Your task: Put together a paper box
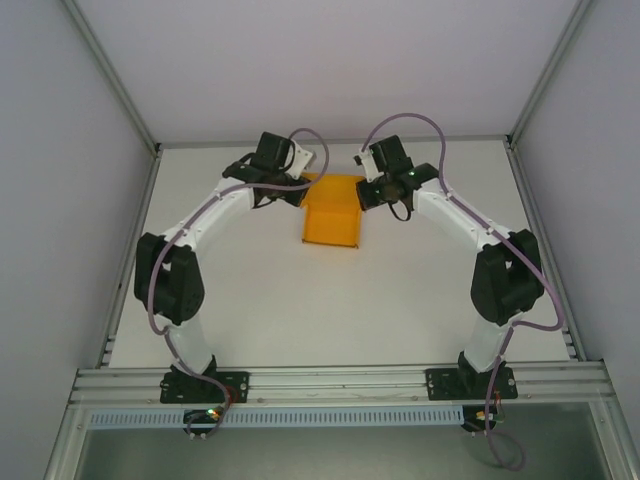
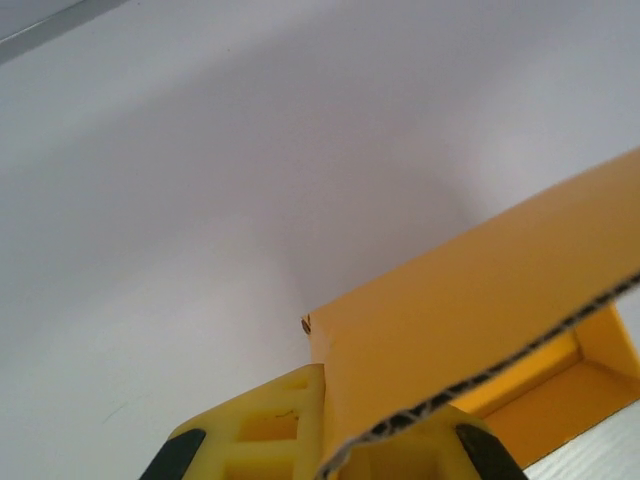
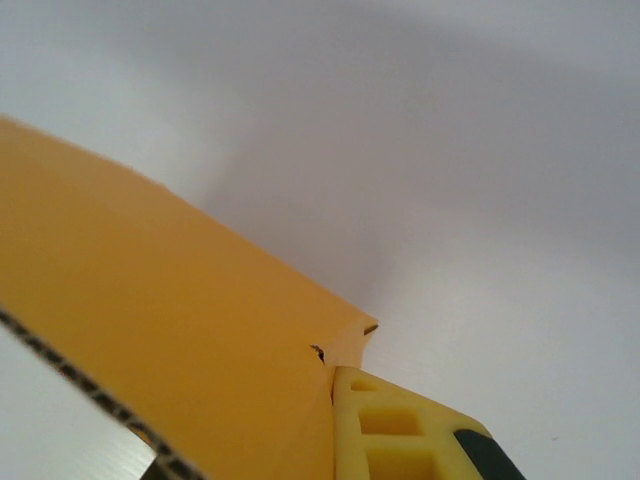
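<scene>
- The bright orange-yellow corrugated card paper box [image 1: 332, 215] sits at the far middle of the white table [image 1: 400, 300].
- The left gripper [image 2: 335, 445] is clamped on its left wall's raw fluted edge.
- The right gripper [image 3: 300, 450] pinches the right wall, apparently near a notched corner.
- Bare tabletop lies toward the bases.

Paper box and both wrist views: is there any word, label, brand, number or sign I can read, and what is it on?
There is no readable text.
paper box: plain orange card, with no print on any face that shows, close up or from above.
table: bare white, with no label or marking.
</scene>
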Tool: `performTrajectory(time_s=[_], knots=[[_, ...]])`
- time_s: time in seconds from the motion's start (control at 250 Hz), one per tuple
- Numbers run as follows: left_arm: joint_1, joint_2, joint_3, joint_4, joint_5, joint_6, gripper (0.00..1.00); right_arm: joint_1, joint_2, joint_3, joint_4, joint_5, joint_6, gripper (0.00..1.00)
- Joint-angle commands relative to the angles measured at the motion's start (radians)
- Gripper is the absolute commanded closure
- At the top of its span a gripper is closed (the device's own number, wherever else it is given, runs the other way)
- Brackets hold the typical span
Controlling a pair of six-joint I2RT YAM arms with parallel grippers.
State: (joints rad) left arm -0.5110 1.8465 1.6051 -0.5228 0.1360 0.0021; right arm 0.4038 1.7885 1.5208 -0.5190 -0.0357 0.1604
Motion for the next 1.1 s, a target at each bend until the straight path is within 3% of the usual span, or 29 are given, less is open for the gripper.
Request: performTrajectory(time_s=[0.0, 0.244, 0.383, 0.811, 1.094], knots=[[0.003, 0.054, 0.030, 0.022, -0.056, -0.195, 1.00, 0.012, -0.021, -0.022, 0.160, 0.081, 0.345, 0.97], [-0.015, 0.071, -0.006, 0.114, -0.063, -0.325, 1.00, 0.068, 0.015, -0.025, 0.247, 0.212, 0.514, 0.93], [-0.024, 0.079, -0.042, 0.139, -0.114, -0.392, 1.00, 0.091, 0.053, -0.022, 0.254, 0.224, 0.506, 0.91], [-0.028, 0.103, -0.114, 0.230, -0.070, -0.475, 0.99, 0.138, 0.121, -0.054, 0.325, 0.232, 0.563, 0.92], [-0.035, 0.029, -0.288, 0.353, -0.076, -0.501, 1.00, 0.194, 0.095, -0.138, 0.354, 0.363, 0.517, 0.92]])
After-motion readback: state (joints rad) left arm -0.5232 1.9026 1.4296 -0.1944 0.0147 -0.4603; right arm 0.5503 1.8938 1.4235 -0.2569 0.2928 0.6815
